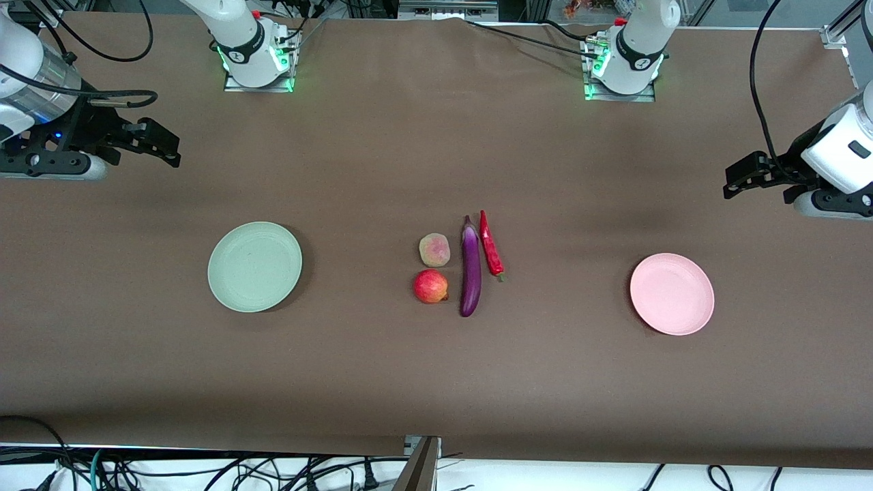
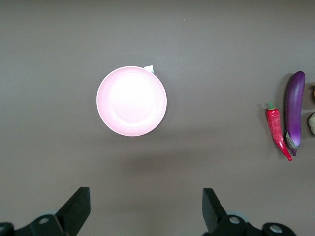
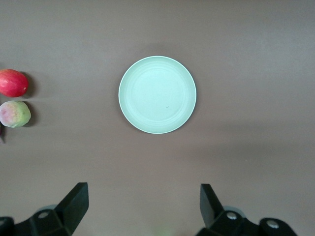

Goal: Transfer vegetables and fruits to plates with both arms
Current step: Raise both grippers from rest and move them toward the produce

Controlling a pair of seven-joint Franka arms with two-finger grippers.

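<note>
All four pieces of produce were seen together only in the front view, grouped at the middle of the brown tabletop [image 1: 382, 170]: the peach [image 1: 434, 249] lay just beside the red fruit [image 1: 430, 286], which was the nearer to the front camera, and the purple eggplant [image 1: 470, 268] lay alongside them with the red chili [image 1: 490, 243] close beside it on the left arm's side. The green plate [image 1: 254, 266] was set toward the right arm's end, the pink plate [image 1: 672, 294] toward the left arm's end, both bare. The left wrist view took in the pink plate [image 2: 131, 101], chili [image 2: 278, 131] and eggplant [image 2: 294, 111], with only slivers of the fruits at its edge; the right wrist view showed the green plate [image 3: 157, 95], red fruit [image 3: 13, 82] and peach [image 3: 15, 113]. The left tool [image 1: 740, 179] and the right tool [image 1: 164, 144] were held above bare tabletop at their own ends, each spread wide and holding nothing.
</note>
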